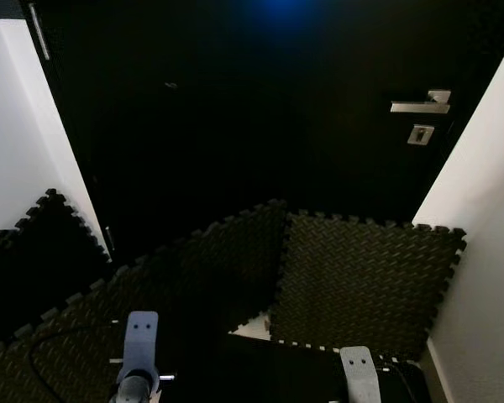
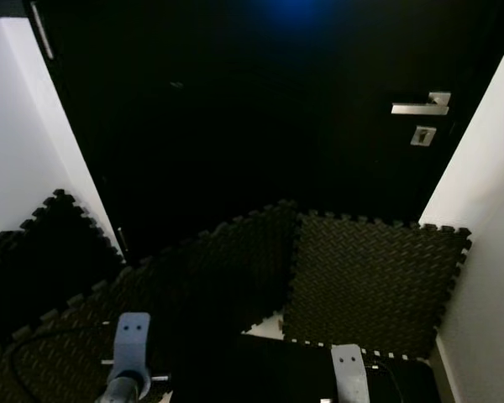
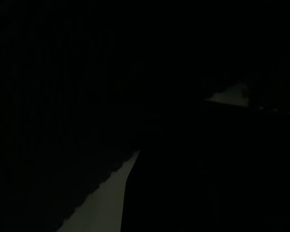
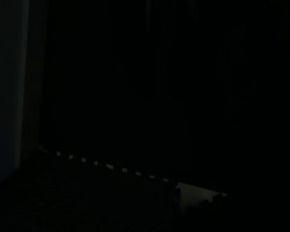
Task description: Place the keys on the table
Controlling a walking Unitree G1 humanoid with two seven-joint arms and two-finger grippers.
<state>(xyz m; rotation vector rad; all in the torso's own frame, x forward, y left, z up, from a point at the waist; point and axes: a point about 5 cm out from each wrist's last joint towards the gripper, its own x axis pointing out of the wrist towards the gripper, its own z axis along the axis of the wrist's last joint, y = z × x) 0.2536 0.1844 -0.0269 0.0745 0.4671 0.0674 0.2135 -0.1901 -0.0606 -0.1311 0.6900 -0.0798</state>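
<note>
Two silver arms hang low at the bottom edge of the head views, the left gripper (image 1: 140, 353) and the right gripper (image 1: 359, 376) each showing little more than a wrist bracket; whether either pair of fingers is parted, closed or holding anything I cannot tell. The keys cannot be made out anywhere, nor any table. Ahead stands a black door (image 1: 260, 117) with a metal handle (image 1: 422, 104) near its right edge, white walls (image 1: 13, 126) on both sides, and dark interlocking foam mats (image 1: 361, 281) standing upright against the door and walls, a pale patch of bare floor between them. Both wrist views are nearly black. The step in hand is probably searching: turn away from the door, keep the arms tucked, step carefully clear of the mats.
</note>
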